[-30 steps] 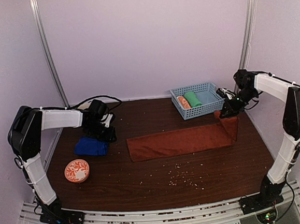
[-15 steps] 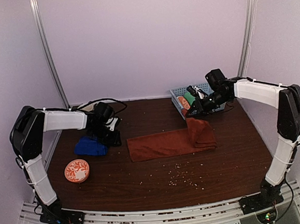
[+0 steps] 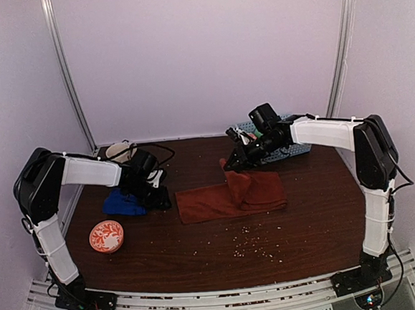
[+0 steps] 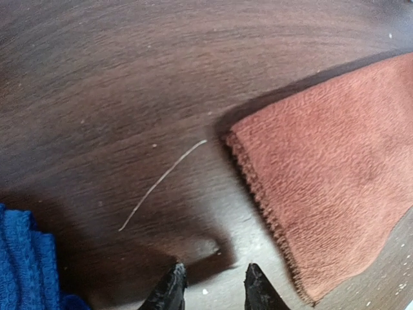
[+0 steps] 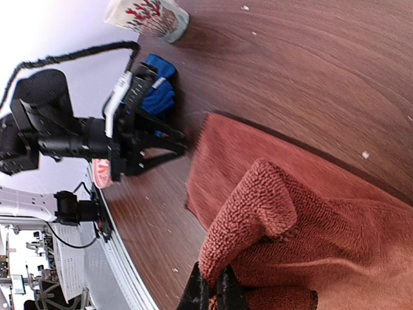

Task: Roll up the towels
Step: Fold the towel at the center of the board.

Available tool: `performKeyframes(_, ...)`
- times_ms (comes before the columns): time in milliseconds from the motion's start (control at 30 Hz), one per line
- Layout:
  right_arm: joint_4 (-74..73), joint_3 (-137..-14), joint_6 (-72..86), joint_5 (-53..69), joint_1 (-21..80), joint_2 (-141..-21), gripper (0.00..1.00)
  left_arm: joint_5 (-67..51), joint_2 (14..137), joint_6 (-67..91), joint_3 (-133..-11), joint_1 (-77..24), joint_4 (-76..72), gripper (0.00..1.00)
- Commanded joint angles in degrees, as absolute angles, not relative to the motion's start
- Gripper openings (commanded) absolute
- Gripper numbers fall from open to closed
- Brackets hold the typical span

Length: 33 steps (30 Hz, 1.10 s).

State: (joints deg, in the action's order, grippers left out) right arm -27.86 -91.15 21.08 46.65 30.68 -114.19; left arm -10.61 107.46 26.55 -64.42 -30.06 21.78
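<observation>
The rust-brown towel (image 3: 225,197) lies on the table, its right end folded back over its middle. My right gripper (image 3: 233,164) is shut on that lifted end (image 5: 258,206) and holds it above the towel's centre. The royal blue towel (image 3: 123,203) lies crumpled at the left; it also shows in the left wrist view (image 4: 26,265). My left gripper (image 3: 161,199) is open and empty, low over the table between the blue towel and the brown towel's left end (image 4: 322,194).
A light blue basket (image 3: 297,148) stands at the back right behind the right arm. An orange patterned bowl (image 3: 106,236) sits front left. A patterned cup (image 3: 123,151) stands at the back left. Crumbs (image 3: 251,248) lie in front of the towel.
My right gripper has carried the brown towel's right end leftward across the towel, folding it over. My left gripper has shifted slightly right toward the towel's left end.
</observation>
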Motion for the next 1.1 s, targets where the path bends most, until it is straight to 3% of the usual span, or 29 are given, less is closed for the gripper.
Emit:
performKeyframes(0, -23.9, -96.7, 26.2, 46.8, 33.7, -117.8, 0.0, -13.5, 108.0, 29.0, -62.6, -30.1, 16.8, 0.32)
performKeyframes(1067, -17.0, -112.0, 34.2, 46.1, 43.3, -137.6, 0.0, -13.6, 109.0, 29.7, -60.9, -30.0, 13.6, 0.32)
